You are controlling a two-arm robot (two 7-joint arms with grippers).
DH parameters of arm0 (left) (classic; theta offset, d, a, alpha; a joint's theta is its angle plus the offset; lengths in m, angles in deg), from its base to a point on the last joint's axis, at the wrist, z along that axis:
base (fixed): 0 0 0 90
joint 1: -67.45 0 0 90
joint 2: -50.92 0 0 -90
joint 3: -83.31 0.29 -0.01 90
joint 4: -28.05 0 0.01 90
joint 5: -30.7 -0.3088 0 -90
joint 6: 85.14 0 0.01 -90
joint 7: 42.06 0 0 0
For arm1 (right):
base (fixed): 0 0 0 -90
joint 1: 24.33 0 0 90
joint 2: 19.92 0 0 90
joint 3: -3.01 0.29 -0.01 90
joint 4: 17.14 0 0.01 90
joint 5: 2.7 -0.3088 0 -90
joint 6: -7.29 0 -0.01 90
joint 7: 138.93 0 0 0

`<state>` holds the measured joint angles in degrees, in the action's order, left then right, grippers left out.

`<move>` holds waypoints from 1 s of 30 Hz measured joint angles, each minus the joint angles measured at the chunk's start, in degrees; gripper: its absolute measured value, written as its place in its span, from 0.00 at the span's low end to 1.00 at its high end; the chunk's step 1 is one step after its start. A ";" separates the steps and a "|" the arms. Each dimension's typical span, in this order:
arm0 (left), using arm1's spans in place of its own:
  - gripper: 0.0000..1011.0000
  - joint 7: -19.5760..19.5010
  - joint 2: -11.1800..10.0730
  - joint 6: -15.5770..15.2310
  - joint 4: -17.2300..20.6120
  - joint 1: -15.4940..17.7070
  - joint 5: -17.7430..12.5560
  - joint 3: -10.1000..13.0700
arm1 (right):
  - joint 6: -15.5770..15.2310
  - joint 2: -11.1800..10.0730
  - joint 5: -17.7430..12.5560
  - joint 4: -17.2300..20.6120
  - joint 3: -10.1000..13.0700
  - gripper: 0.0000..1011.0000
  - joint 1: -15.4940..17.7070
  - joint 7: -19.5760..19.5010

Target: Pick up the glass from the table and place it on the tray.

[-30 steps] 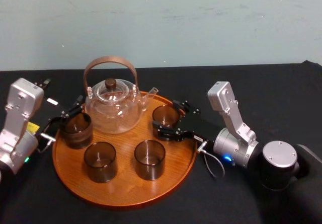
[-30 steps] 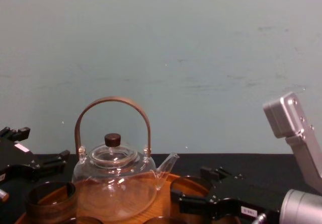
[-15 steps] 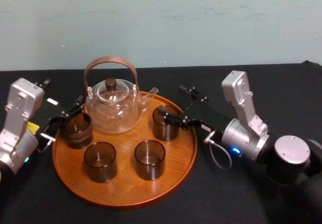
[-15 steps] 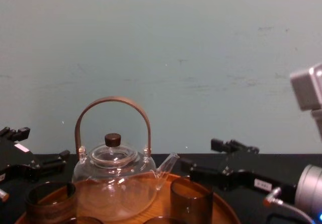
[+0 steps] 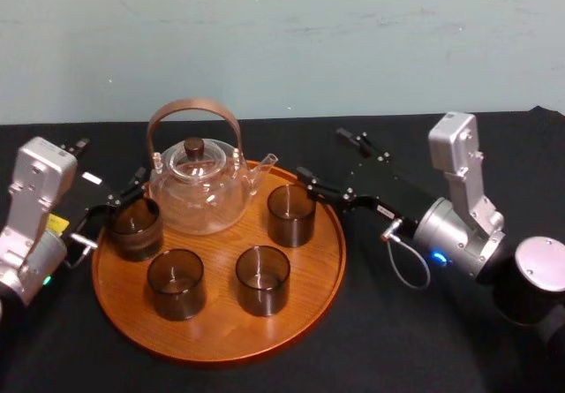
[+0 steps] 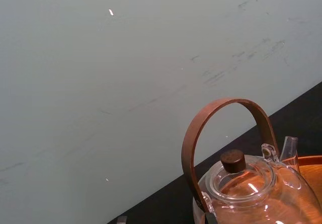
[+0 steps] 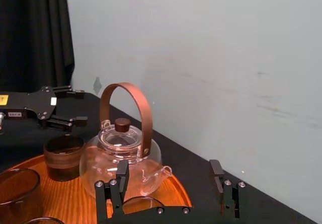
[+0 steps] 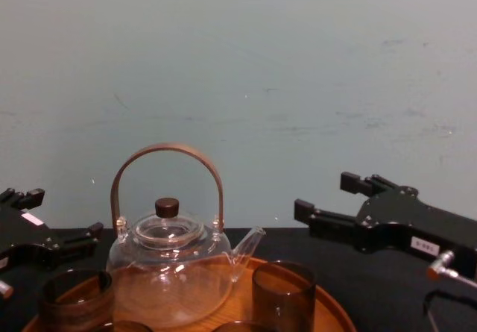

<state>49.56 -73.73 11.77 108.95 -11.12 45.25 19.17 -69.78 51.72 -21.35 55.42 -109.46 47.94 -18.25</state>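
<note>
The brown-tinted glass [image 5: 290,215] stands upright on the right side of the round wooden tray [image 5: 305,278], free of any finger. It also shows in the chest view [image 8: 282,298]. My right gripper [image 5: 320,154] hangs open and empty above the black table [image 5: 424,322], just right of the tray's rim and raised over the glass. From its wrist, the open gripper [image 7: 168,176] looks over the glass's rim [image 7: 138,203]. My left gripper [image 5: 110,206] rests open at the tray's left edge beside another glass [image 5: 135,228].
A clear glass teapot [image 5: 199,185] with a brown arched handle stands at the back of the tray. Two more glasses [image 5: 263,278] [image 5: 176,283] stand at the tray's front. A pale wall rises behind the table. Open black tabletop lies to the right.
My right gripper, whose open jaws stood on either side of the glass, has lifted and pulled back to the right. The glass stays on the tray. The left arm has not moved.
</note>
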 joint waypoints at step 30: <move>0.99 0.00 0.00 0.00 0.00 0.00 0.00 0.00 | 0.88 -2.11 -1.21 0.92 5.11 0.99 4.12 -3.16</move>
<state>49.56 -73.73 11.77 108.95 -11.12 45.25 19.18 -68.90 49.62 -22.57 56.33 -104.35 52.05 -21.41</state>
